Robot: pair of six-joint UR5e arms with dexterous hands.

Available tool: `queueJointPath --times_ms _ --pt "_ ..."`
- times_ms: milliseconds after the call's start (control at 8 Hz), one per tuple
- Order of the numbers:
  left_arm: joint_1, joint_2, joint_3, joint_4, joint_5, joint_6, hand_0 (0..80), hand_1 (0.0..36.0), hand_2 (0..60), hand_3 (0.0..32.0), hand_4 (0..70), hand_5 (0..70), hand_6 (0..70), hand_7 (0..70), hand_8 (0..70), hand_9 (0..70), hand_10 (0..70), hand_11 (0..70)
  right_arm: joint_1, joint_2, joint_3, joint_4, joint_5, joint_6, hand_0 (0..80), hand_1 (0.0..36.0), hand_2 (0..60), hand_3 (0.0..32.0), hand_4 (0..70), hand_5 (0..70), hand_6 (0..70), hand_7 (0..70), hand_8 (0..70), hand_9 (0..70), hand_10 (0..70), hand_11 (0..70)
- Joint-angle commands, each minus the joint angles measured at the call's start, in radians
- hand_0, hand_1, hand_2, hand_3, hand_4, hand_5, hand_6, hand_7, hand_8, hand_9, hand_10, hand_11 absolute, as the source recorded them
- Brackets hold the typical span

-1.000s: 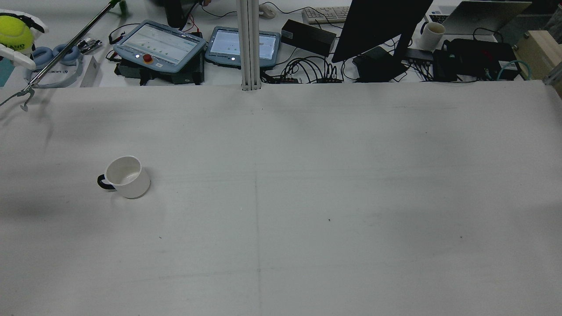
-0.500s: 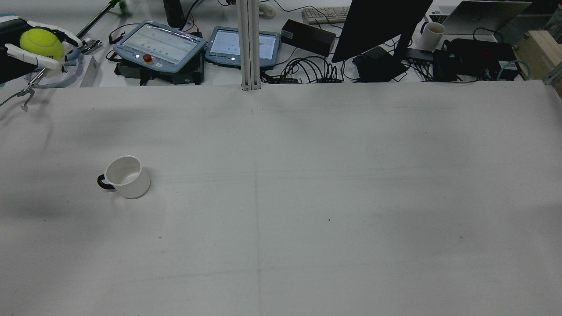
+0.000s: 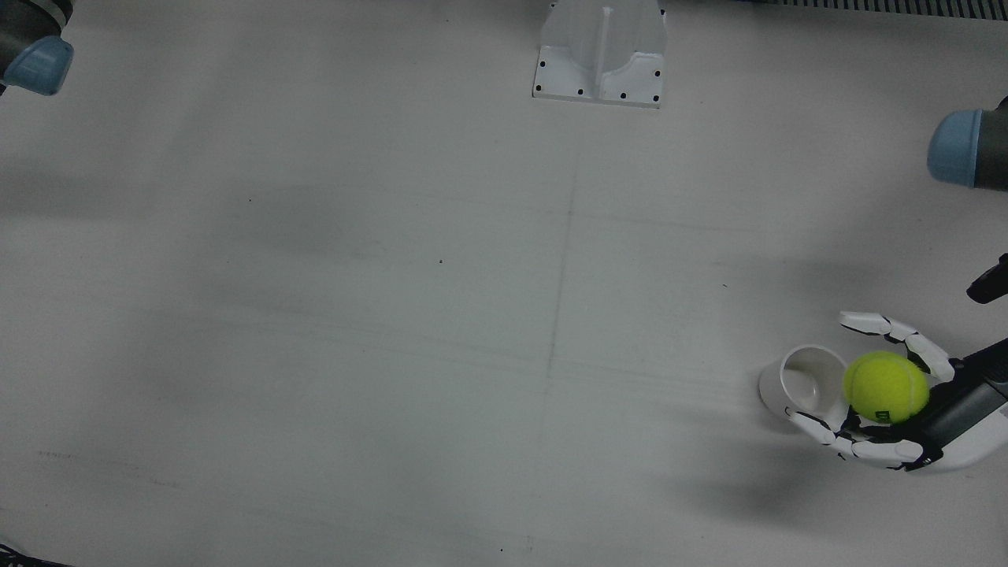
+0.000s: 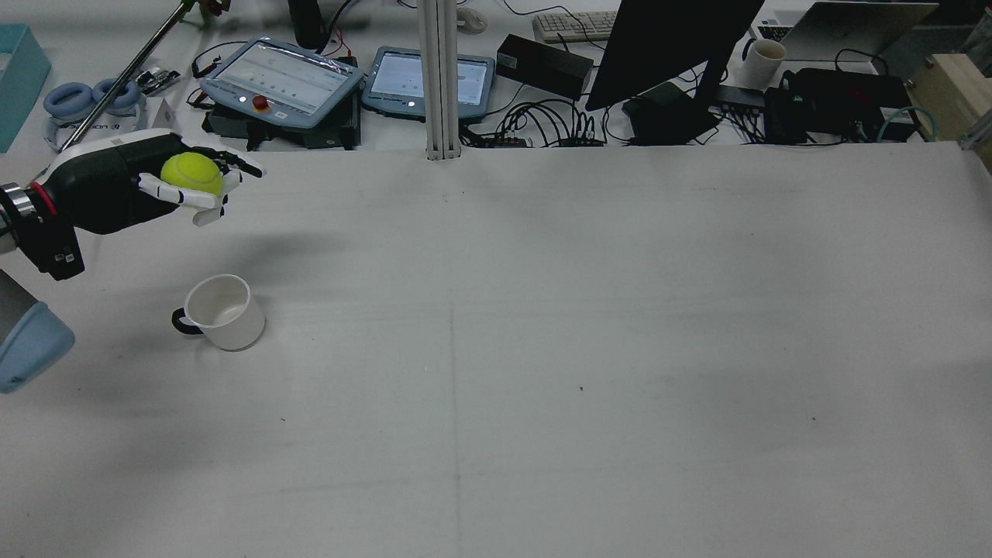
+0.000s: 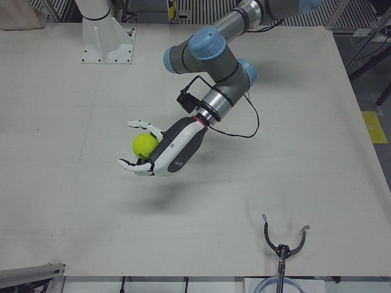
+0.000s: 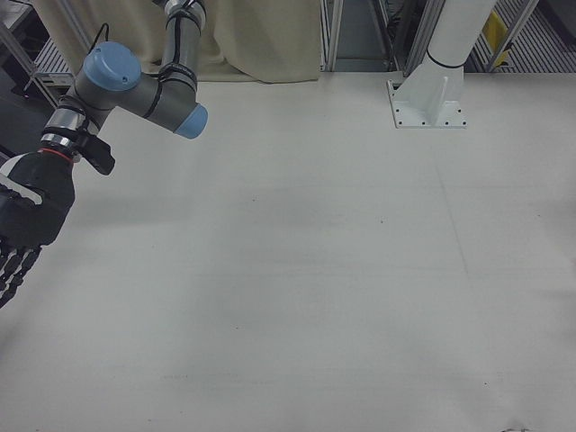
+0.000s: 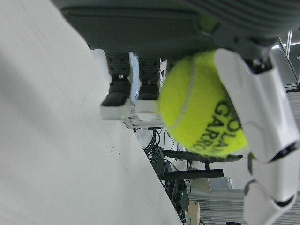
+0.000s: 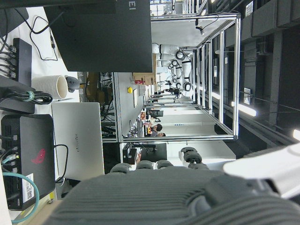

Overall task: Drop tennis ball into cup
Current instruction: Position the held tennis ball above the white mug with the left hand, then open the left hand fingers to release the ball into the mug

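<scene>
A white cup (image 4: 221,311) with a dark handle stands upright on the left part of the table; it also shows in the front view as the cup (image 3: 805,376). My left hand (image 4: 147,192) hovers above the table, just beyond the cup, shut on a yellow-green tennis ball (image 4: 191,172). From above, the ball (image 3: 886,387) sits beside the cup's rim, cradled in the hand (image 3: 906,425). The left-front view shows the ball (image 5: 145,144) in the hand (image 5: 168,152), with the cup hidden. My right hand (image 6: 25,220) hangs at the table's far side, fingers (image 6: 11,268) apart, holding nothing.
A grabber tool's claw (image 5: 282,239) lies near the operators' edge, its rod (image 4: 116,85) slanting up behind the left hand. The post base (image 3: 600,55) stands at the robot's edge. Teach pendants (image 4: 283,77), a monitor (image 4: 666,46) and cables sit beyond the table.
My left hand has carried the ball from the view's top-left corner rightwards and down, nearer the cup. The cup has not moved.
</scene>
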Motion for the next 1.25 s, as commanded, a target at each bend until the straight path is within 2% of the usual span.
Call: queueJointPath --times_ms 0,125,250,375,500,625,750,875,1000,1125 --pt "0.017 0.021 0.001 -0.017 0.001 0.025 46.3 8.0 27.4 0.0 40.1 19.0 70.0 70.0 56.9 70.0 45.6 64.0 0.000 0.001 0.000 0.000 0.000 0.000 0.0 0.0 0.0 0.0 0.0 0.0 0.0 0.0 0.0 0.0 0.0 0.0" --pt "0.017 0.033 0.002 -0.023 0.001 0.025 42.6 7.0 29.0 0.0 37.9 15.6 70.0 70.0 54.9 70.0 42.4 59.2 0.000 0.001 0.000 0.000 0.000 0.000 0.0 0.0 0.0 0.0 0.0 0.0 0.0 0.0 0.0 0.0 0.0 0.0" --pt "0.014 0.062 0.001 -0.059 -0.001 0.022 39.1 5.7 19.8 0.0 32.0 9.1 45.7 70.0 39.3 60.8 27.5 39.3 0.000 0.001 0.000 0.000 0.000 0.000 0.0 0.0 0.0 0.0 0.0 0.0 0.0 0.0 0.0 0.0 0.0 0.0" --pt "0.015 0.096 0.001 -0.105 0.004 0.017 38.9 5.8 9.4 0.0 24.2 4.3 27.6 60.5 14.8 27.5 4.3 6.3 0.000 0.001 0.000 0.000 0.000 0.000 0.0 0.0 0.0 0.0 0.0 0.0 0.0 0.0 0.0 0.0 0.0 0.0" --pt "0.014 0.105 0.001 -0.112 0.016 0.017 42.6 9.7 6.7 0.0 20.9 1.2 8.9 39.7 1.6 9.7 0.0 0.0 0.000 0.001 0.000 0.000 0.000 0.000 0.0 0.0 0.0 0.0 0.0 0.0 0.0 0.0 0.0 0.0 0.0 0.0" --pt "0.011 0.121 -0.004 -0.127 0.022 0.014 44.7 11.9 7.3 0.0 20.1 0.4 2.9 36.6 0.1 7.9 0.0 0.0 0.000 0.001 0.000 0.000 0.000 0.000 0.0 0.0 0.0 0.0 0.0 0.0 0.0 0.0 0.0 0.0 0.0 0.0" --pt "0.014 0.124 -0.005 -0.127 0.022 0.016 46.0 13.0 7.2 0.0 19.8 0.9 4.3 35.0 0.2 7.2 0.0 0.0 0.000 0.001 0.000 0.000 0.000 0.000 0.0 0.0 0.0 0.0 0.0 0.0 0.0 0.0 0.0 0.0 0.0 0.0" --pt "0.014 0.122 -0.007 -0.129 0.022 0.014 46.8 14.8 6.5 0.0 19.3 0.5 2.0 32.9 0.1 5.2 0.0 0.0 0.000 0.001 0.000 0.000 0.000 0.000 0.0 0.0 0.0 0.0 0.0 0.0 0.0 0.0 0.0 0.0 0.0 0.0" --pt "0.009 0.115 -0.014 -0.127 0.022 0.009 46.3 15.0 9.4 0.0 16.9 0.5 1.6 23.3 0.0 3.2 0.0 0.0 0.000 0.000 0.000 0.000 0.000 0.000 0.0 0.0 0.0 0.0 0.0 0.0 0.0 0.0 0.0 0.0 0.0 0.0" --pt "-0.004 0.107 -0.033 -0.109 0.022 0.000 46.1 16.2 10.8 0.0 11.0 0.0 0.0 16.8 0.0 1.9 0.0 0.0 0.000 0.001 0.000 0.000 0.000 0.000 0.0 0.0 0.0 0.0 0.0 0.0 0.0 0.0 0.0 0.0 0.0 0.0"
